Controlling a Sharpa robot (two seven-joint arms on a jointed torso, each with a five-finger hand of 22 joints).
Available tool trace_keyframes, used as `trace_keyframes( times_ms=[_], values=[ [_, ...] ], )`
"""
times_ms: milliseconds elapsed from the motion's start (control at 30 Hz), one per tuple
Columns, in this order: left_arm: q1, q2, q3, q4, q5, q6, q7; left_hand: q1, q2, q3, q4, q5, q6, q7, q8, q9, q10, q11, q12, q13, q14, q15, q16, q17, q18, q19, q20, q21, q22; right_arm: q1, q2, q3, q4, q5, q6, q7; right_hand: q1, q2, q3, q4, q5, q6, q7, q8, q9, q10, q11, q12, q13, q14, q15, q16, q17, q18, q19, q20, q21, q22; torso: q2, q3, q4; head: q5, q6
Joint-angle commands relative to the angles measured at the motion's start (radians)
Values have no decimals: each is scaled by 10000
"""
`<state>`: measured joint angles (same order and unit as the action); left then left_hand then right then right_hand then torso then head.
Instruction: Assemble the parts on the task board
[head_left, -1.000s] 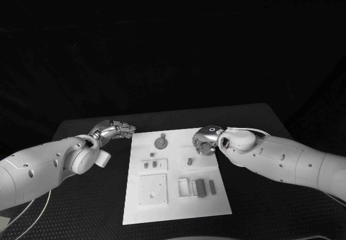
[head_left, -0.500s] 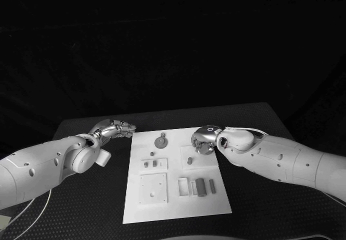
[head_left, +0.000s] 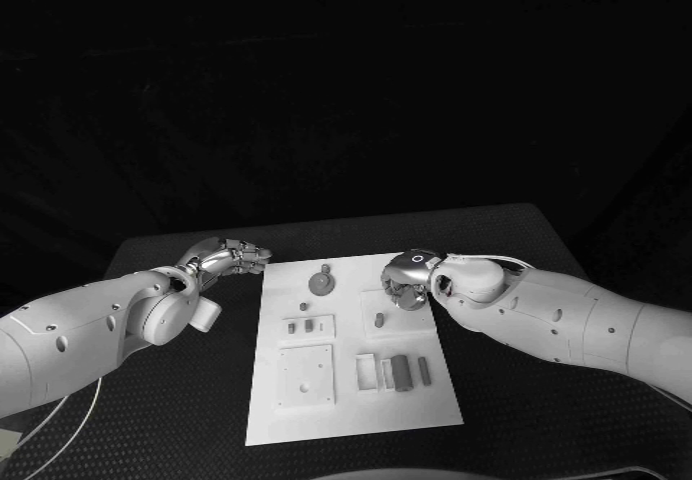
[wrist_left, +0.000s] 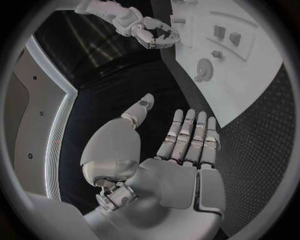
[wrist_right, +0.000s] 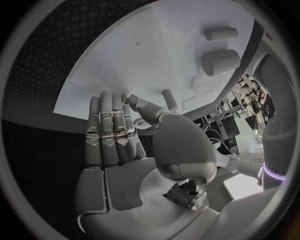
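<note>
The white task board (head_left: 353, 405) lies in the middle of the black table. On it are a round grey disc part (head_left: 322, 285), a small upright peg (head_left: 379, 321), small pieces in a square plate (head_left: 300, 326), a larger square plate (head_left: 307, 376) and a slotted block (head_left: 392, 373). My right hand (head_left: 407, 280) hovers over the board's far right part; its fingers (wrist_right: 109, 130) are curled with the thumb close to them, holding nothing, and the peg (wrist_right: 169, 100) stands just beyond the thumb. My left hand (head_left: 231, 258) stays off the board's far left corner, its palm (wrist_left: 181, 170) bare and its fingers extended.
Black table (head_left: 534, 400) surrounds the board on all sides. From the left wrist, the board (wrist_left: 250, 85), the disc (wrist_left: 204, 66) and my right hand (wrist_left: 150, 30) are in sight. Two short cylinders (wrist_right: 220, 61) lie on their sides farther along the board from the right wrist.
My right hand has stayed in place over the board's far right part. The left hand has not moved.
</note>
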<state>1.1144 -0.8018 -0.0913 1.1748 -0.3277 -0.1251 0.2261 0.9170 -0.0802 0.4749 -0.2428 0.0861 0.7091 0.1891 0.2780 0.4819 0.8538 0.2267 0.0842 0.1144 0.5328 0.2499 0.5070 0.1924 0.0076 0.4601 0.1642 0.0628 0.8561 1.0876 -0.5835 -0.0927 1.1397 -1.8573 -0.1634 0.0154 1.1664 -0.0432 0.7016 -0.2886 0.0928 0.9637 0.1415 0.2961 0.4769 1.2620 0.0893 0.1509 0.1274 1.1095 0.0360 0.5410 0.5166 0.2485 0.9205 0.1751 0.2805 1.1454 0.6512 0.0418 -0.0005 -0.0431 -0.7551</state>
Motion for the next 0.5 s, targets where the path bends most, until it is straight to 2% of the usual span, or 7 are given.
trace_keyframes(
  times_ms=[33,267,500],
  values=[
    [13,2,10,30,48,194,34,-23,25,-33,-20,-67,-44,436,63,-1,-24,59,62,-26,-18,79,-71,15,-76,-144,26,16,-19,-189,-12,-151,-89,-620,741,-256,6,-216,81,-8,-5,54,-2,55,-16,58,1,-1,-9,69,4,-74,44,133,76,-27,62,47,3,-1,4,3,-26],
    [13,-11,10,30,10,228,1,12,19,-58,-56,-106,-63,440,74,-10,-73,75,69,-82,-58,102,-114,32,-76,-386,107,23,-21,-263,25,-197,-116,-800,610,-548,67,-517,178,-25,-11,17,6,26,-38,44,12,-55,11,54,8,-146,134,133,70,-45,57,146,2,1,1,-4,-39],
    [13,-4,10,32,2,252,-17,29,6,-68,-72,-119,-80,445,74,-16,-114,89,62,-111,-94,128,-143,36,-76,-465,133,32,-9,-307,99,-229,-178,-843,476,-693,132,-792,221,-23,-18,-227,115,-111,-115,-191,137,-257,-26,-152,120,-360,229,108,-98,-8,-24,300,3,-6,9,-27,-40]
  ],
)
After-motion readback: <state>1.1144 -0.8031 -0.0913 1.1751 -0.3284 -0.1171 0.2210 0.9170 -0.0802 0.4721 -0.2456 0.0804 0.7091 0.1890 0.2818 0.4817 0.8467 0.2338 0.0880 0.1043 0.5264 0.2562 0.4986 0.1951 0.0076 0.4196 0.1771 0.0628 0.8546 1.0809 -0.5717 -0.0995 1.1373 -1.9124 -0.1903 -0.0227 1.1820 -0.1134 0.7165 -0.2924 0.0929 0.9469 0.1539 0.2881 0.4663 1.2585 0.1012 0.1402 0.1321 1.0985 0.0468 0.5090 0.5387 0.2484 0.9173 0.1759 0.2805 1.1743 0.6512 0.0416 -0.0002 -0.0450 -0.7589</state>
